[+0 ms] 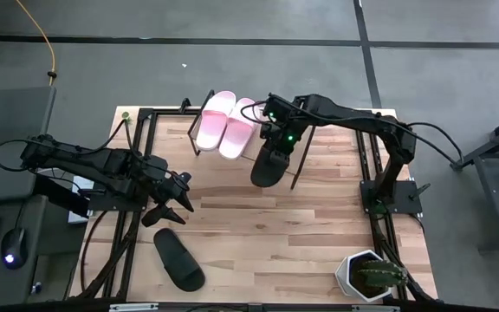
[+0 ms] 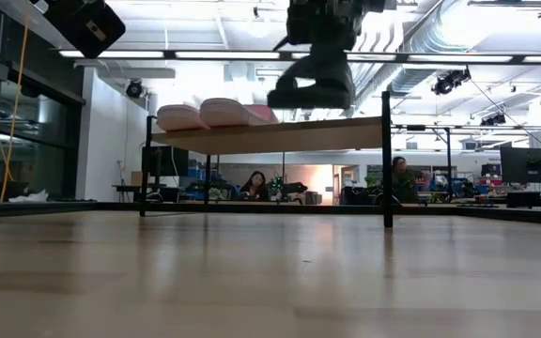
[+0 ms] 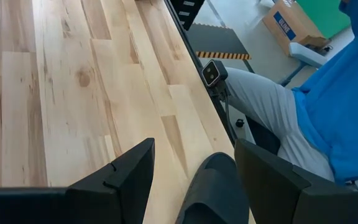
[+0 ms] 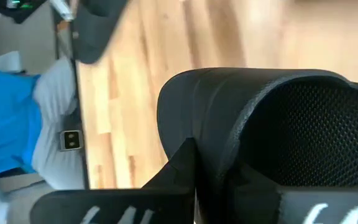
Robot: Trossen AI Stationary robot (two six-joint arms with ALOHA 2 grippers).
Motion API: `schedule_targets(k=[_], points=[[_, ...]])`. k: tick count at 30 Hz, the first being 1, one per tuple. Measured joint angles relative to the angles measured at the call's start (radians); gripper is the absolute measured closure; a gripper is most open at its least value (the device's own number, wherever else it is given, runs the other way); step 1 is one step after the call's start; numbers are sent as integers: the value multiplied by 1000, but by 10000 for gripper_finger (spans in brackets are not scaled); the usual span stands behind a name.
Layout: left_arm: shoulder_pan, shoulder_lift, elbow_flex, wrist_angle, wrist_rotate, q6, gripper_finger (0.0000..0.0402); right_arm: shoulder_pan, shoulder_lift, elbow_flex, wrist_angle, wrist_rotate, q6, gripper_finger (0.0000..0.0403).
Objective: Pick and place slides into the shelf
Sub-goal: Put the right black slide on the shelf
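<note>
Table (image 1: 258,225): pale wood planks, faint sheen. Shelf (image 2: 280,136): light wood board, thin black metal frame. Black slide (image 4: 278,124): matt, rubbery, mesh-textured lining. Pink slides (image 1: 225,123): smooth.

1. High view looked straight down over the whole table (image 1: 258,225).
2. Low view sat at tabletop height, facing level toward the shelf (image 2: 280,136) and the room.
3. Wrist views sat close, each angled down at tabletop; both caught a seated person (image 3: 328,106).

Open-plan robotics lab: exposed ceiling ducts (image 2: 411,38), monitor-laden desks (image 2: 524,192) (seated people (image 2: 254,185) behind), grey concrete floor (image 1: 232,22).
</note>
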Motion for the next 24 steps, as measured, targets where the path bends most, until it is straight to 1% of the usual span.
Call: schedule_targets(k=[5, 13, 24], points=[[0, 0, 0, 0, -2, 0, 192, -33, 0, 0, -3, 35, -15, 396], [0, 0, 0, -1, -1, -1, 192, -65, 0, 0, -69, 30, -29, 396], [0, 0, 0, -1, -1, 0, 192, -75, -7, 0, -115, 33, -52, 396]])
